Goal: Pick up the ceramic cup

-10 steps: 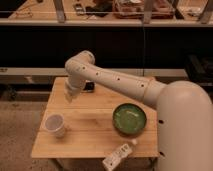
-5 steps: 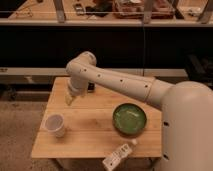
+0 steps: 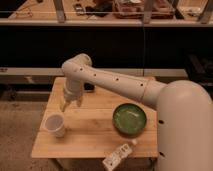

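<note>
The pincer (image 3: 68,104) has come nearer and to the left since the earlier frame, closing on the ceramic cup (image 3: 55,125). It now hangs just above and to the right of the cup, not touching it; it is partly open. The cup stands upright near the counter's (image 3: 90,136) left edge. A green bowl (image 3: 129,119) sits to the right, and a white bottle (image 3: 119,155) lies at the near edge.

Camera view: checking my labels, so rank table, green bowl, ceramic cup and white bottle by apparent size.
1. table
2. green bowl
3. white bottle and ceramic cup, too alike to rank
The gripper hangs near the cup.
</note>
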Controlling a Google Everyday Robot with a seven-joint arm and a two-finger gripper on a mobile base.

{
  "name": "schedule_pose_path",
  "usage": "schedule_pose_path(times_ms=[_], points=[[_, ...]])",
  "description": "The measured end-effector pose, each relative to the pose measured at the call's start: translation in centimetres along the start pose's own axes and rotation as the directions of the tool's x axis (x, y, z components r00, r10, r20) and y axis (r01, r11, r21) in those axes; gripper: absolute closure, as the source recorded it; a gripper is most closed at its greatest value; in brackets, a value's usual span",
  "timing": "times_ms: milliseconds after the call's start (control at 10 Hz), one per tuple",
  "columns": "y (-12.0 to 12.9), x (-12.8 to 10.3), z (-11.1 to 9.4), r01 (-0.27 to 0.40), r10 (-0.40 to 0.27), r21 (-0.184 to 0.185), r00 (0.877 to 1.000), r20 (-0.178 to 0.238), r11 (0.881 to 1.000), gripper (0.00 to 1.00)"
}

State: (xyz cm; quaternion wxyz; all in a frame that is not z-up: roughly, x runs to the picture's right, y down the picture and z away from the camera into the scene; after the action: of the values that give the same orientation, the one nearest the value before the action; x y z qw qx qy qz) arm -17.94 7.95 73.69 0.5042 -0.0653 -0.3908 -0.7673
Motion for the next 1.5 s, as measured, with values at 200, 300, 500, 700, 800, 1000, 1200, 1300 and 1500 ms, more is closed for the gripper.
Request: schedule_pose_path(times_ms=[200,300,500,700,800,1000,1200,1300,1500], points=[[-0.3,0.0,0.9,-0.009,0.009,0.010,1.000,-0.010,1.000,0.44],[-0.6,0.0,2.0,0.009,-0.008,0.028,1.000,-0.021,1.000,0.44],[-1.1,-0.2,3.4,0.047,-0.046,0.050,0.999,-0.026,0.998,0.44],[-1.3,-0.9,4.5,0.072,-0.072,0.061,0.997,-0.006,0.996,0.44],[-1.4,-1.3,5.0,0.079,-0.080,0.068,0.997,0.013,0.995,0.44],[-1.8,-1.8,6.0,0.089,-0.093,0.086,0.994,0.049,0.992,0.44],[-2.2,-1.8,6.8,0.095,-0.103,0.104,0.992,0.071,0.990,0.44],[-2.2,-1.8,7.4,0.100,-0.110,0.112,0.990,0.088,0.989,0.44],[-2.3,-1.6,8.5,0.115,-0.126,0.104,0.986,0.106,0.988,0.56]])
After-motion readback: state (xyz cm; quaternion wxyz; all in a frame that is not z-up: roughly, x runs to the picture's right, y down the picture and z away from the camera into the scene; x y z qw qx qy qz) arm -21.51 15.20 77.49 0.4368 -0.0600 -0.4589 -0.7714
